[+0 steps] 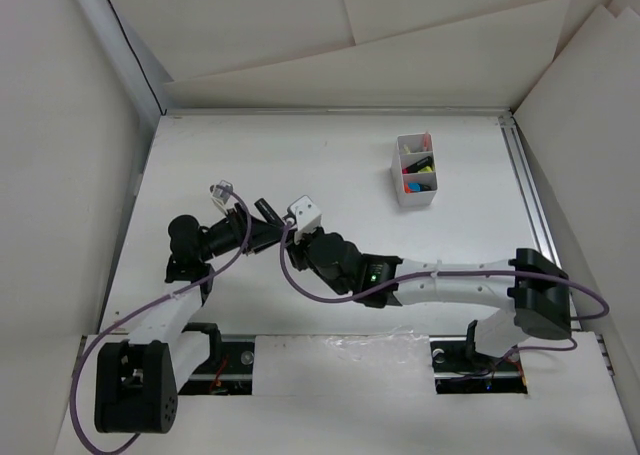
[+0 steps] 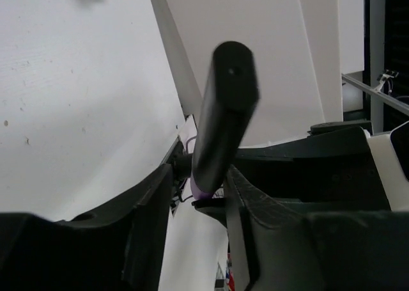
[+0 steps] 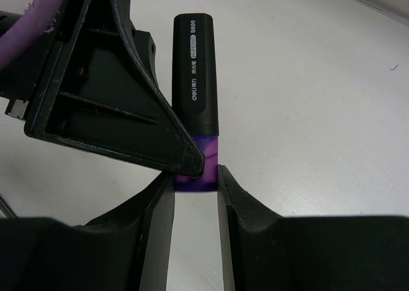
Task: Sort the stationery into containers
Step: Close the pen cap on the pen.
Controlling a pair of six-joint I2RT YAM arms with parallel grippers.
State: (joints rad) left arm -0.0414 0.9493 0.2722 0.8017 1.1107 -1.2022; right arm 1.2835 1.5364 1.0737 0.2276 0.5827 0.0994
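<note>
Inside the white box (image 1: 418,200), everything is too small to identify.

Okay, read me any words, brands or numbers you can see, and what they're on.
"deli": black barrel of the purple highlighter.
"S600": same barrel, near its end.
Small boxed label between them: too small to read.
Nothing legible in the other views.

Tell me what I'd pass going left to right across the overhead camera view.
First the left arm's black shoulder → green light on the right arm → white box → right arm's black shoulder.
</note>
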